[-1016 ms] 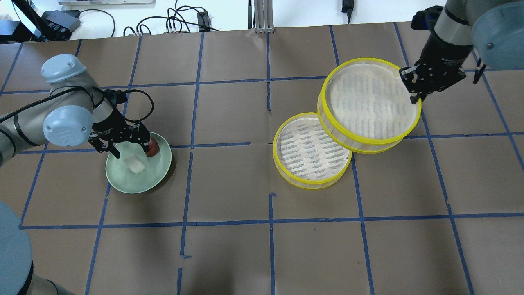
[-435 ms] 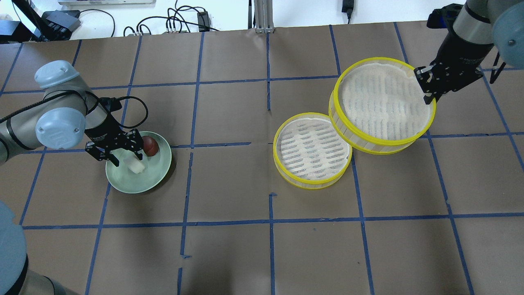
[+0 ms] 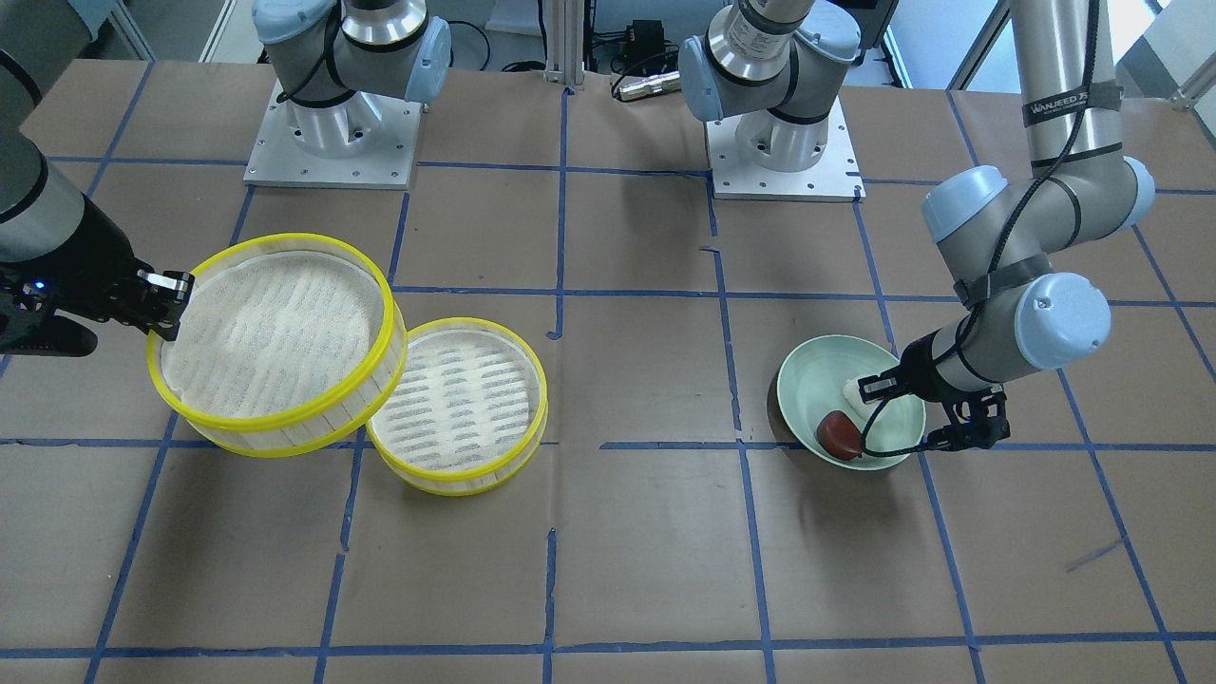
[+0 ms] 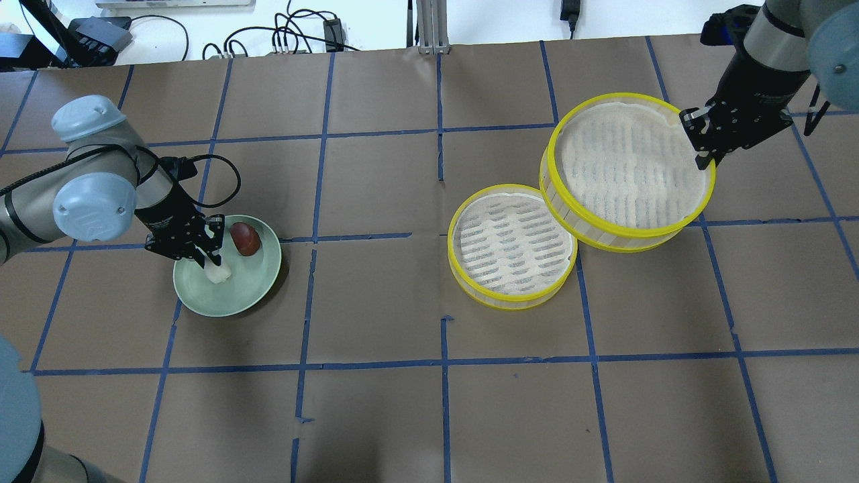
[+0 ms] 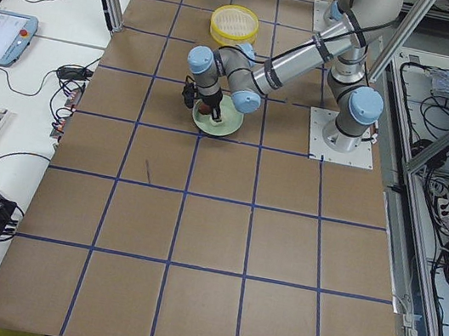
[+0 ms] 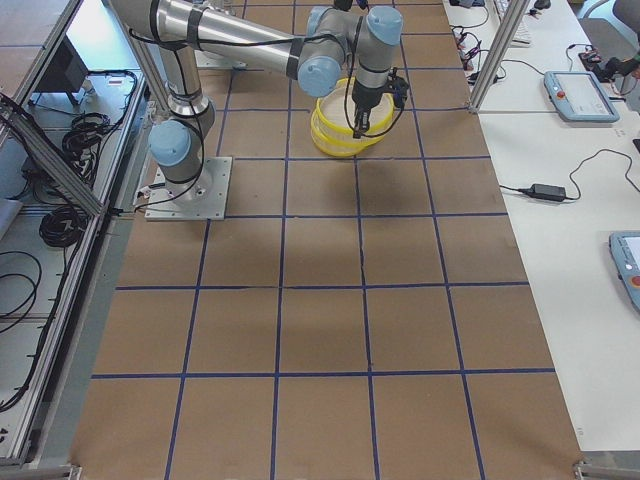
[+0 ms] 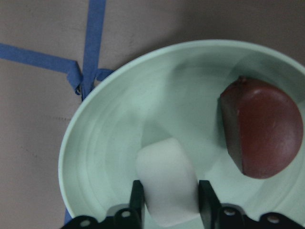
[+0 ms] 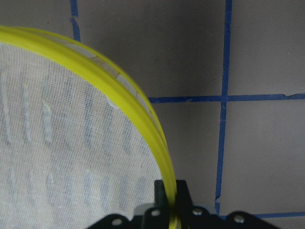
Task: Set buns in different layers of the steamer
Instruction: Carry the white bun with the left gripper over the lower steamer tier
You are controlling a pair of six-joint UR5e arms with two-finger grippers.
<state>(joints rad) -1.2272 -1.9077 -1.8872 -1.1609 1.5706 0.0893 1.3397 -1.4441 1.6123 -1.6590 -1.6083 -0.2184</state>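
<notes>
The white bun (image 4: 220,272) and the reddish-brown bun (image 4: 245,239) lie on the pale green plate (image 4: 235,300) at the left. My left gripper (image 4: 207,260) is down in the plate, its fingers pressed on both sides of the white bun (image 7: 167,183); the brown bun (image 7: 262,129) lies free beside it. My right gripper (image 4: 701,155) is shut on the yellow rim of one steamer tray (image 4: 627,234) and holds it tilted, its low edge overlapping the second tray (image 4: 510,299), which sits flat on the table. Both trays are empty.
Brown paper with a blue tape grid covers the table. Both arm bases (image 3: 332,133) stand at the robot's side. Cables lie beyond the far edge (image 4: 282,33).
My left gripper moved a little sideways over the white bun and closed its fingers around it. My right gripper carried the tilted tray a little to the right, then held still.
</notes>
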